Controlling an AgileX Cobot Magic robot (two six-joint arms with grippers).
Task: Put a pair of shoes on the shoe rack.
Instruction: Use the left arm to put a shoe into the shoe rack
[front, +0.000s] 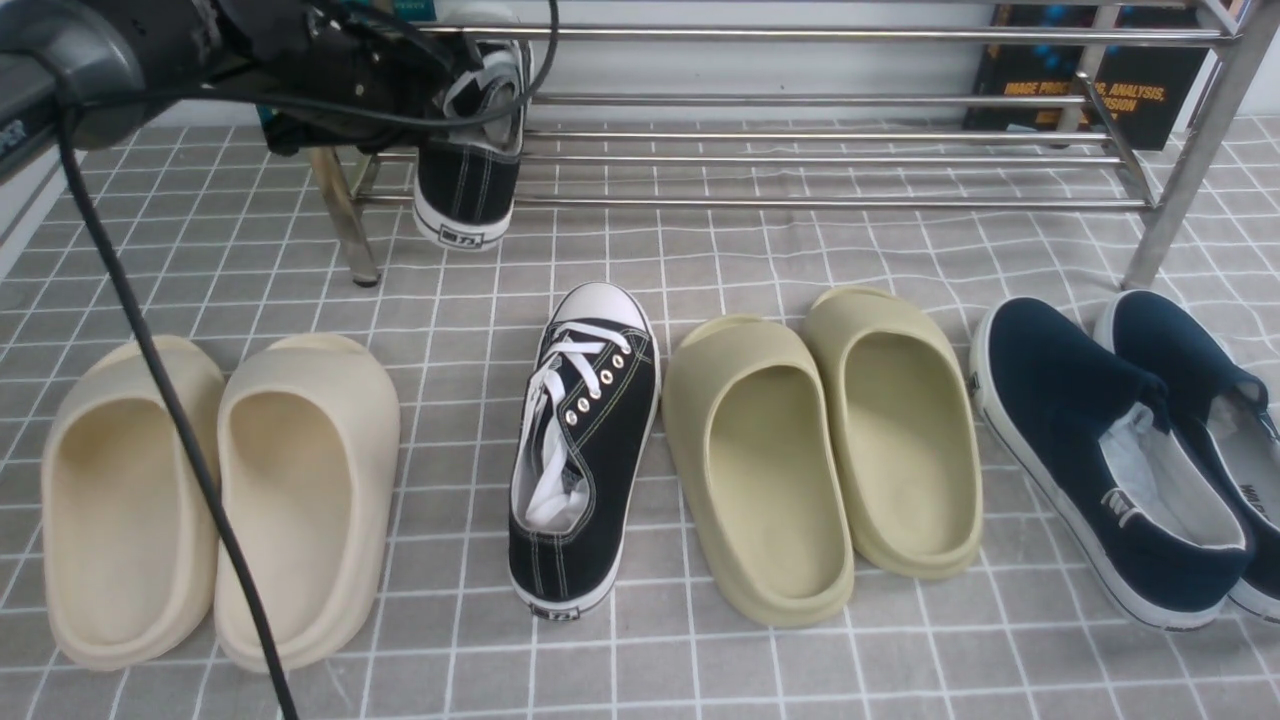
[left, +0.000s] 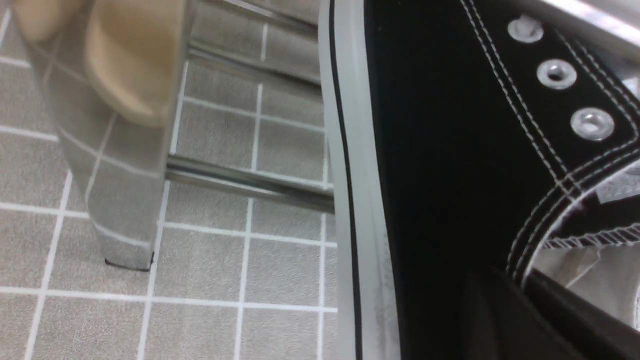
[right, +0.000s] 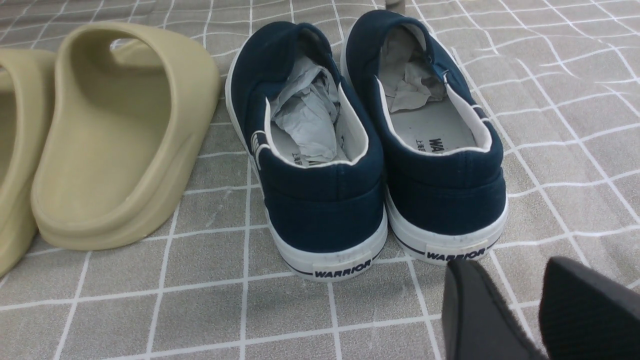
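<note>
While at the steel rack (front: 840, 204), left end effector (left: 505, 285) clamped on one black sneaker (front: 468, 190), right end effector (right: 507, 267) apart.

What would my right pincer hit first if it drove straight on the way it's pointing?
Most likely the gray gridded cloth, close beside the navy slip-ons. Depth is unclear, so the right pincer might brush a heel on the way.
</note>
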